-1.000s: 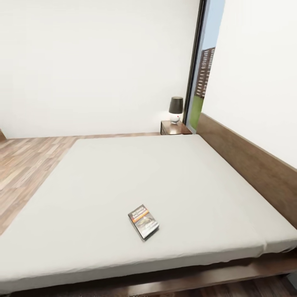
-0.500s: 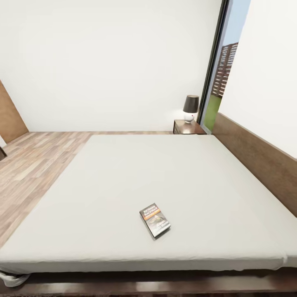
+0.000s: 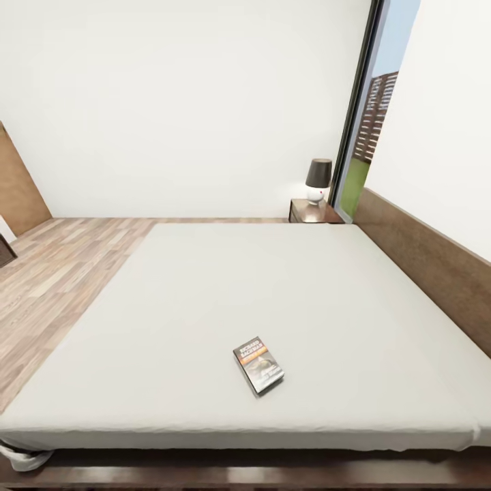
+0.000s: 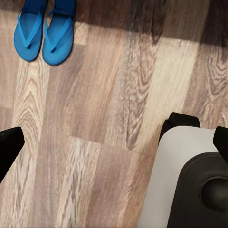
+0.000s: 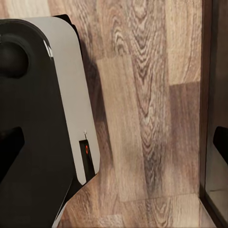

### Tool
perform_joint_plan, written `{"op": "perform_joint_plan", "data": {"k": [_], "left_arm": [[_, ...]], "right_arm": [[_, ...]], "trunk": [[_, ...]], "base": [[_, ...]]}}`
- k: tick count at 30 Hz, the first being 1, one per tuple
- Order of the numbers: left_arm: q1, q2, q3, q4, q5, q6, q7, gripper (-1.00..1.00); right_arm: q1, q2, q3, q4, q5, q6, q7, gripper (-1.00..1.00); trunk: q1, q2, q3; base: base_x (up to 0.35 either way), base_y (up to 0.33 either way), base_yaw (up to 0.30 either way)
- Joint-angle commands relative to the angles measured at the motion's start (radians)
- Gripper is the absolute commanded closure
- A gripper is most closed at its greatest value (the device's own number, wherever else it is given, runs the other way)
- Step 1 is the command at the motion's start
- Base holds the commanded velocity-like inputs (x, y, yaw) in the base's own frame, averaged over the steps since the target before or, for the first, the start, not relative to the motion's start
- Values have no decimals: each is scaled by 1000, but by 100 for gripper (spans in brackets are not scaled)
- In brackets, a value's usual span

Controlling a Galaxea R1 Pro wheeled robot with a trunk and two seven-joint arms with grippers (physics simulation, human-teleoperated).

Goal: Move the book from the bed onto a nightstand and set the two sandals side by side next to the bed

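The book [image 3: 258, 365], a thin dark paperback with an orange band, lies flat on the pale grey mattress of the bed [image 3: 204, 293], near its front edge. The nightstand [image 3: 315, 211] stands at the bed's far corner by the brown headboard [image 3: 423, 266]. The two blue sandals [image 4: 29, 31] [image 4: 59, 33] lie side by side on the wooden floor in the left wrist view. My left gripper [image 4: 116, 145] hangs open over bare floor, well apart from them. My right gripper [image 5: 115, 147] is open above the floor too, with nothing between its fingers.
A lamp [image 3: 318, 181] with a dark shade stands on the nightstand, next to a tall window [image 3: 372, 116]. Wooden floor [image 3: 54, 273] runs along the bed's left side. My white and black base [image 4: 190, 185] shows beside both grippers. A dark brown wooden edge [image 5: 213, 95] borders the floor in the right wrist view.
The head view has swung left, so the whole picture shifted right. The book lies in the same spot on the mattress.
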Motion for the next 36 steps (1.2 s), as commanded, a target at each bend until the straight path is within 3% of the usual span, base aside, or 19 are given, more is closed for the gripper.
{"op": "perform_joint_plan", "data": {"k": [1,36], "left_arm": [[0,0,-8,0,10,-2,-3,-100],[0,0,-7,0,10,-4,-3,-100]], "right_arm": [[0,0,-9,-1,8,-2,6,-100],[0,1,-7,0,8,-2,6,-100]], "trunk": [[0,0,1],[0,0,51]], "base": [[0,0,6],[90,-77,1]]}}
